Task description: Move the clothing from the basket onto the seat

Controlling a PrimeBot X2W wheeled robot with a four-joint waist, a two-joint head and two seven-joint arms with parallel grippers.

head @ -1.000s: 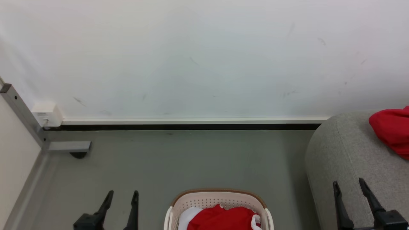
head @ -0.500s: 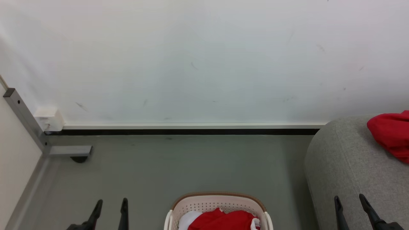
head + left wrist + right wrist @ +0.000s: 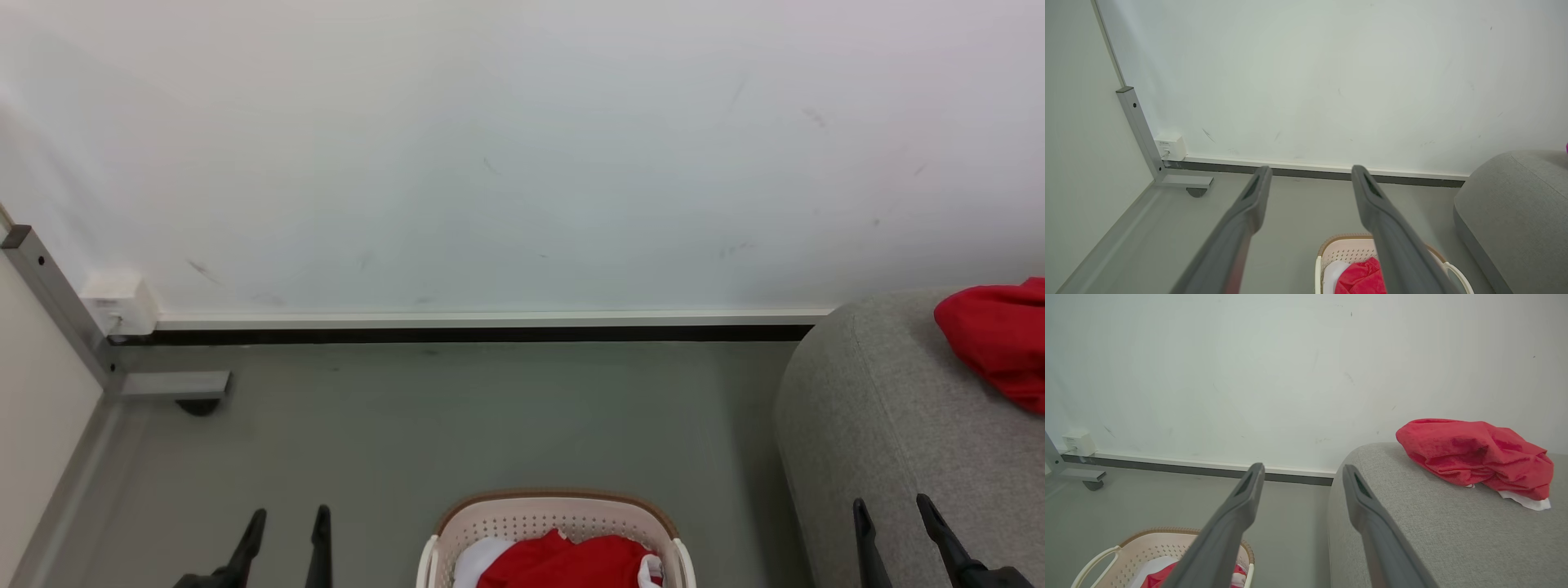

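My left gripper (image 3: 291,513) and right gripper (image 3: 890,502) both hang with jaws spread, empty. Clothing (image 3: 571,562) sits in the basket (image 3: 555,496) near me; one garment (image 3: 992,339) lies on the seat (image 3: 865,408), right. I'd reach down centrally, pinching deep folds

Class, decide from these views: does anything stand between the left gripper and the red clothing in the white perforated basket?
Nothing visible does. The open left gripper hangs above grey floor beside the white perforated plastic basket; the soft red clothing lies uncovered inside it.
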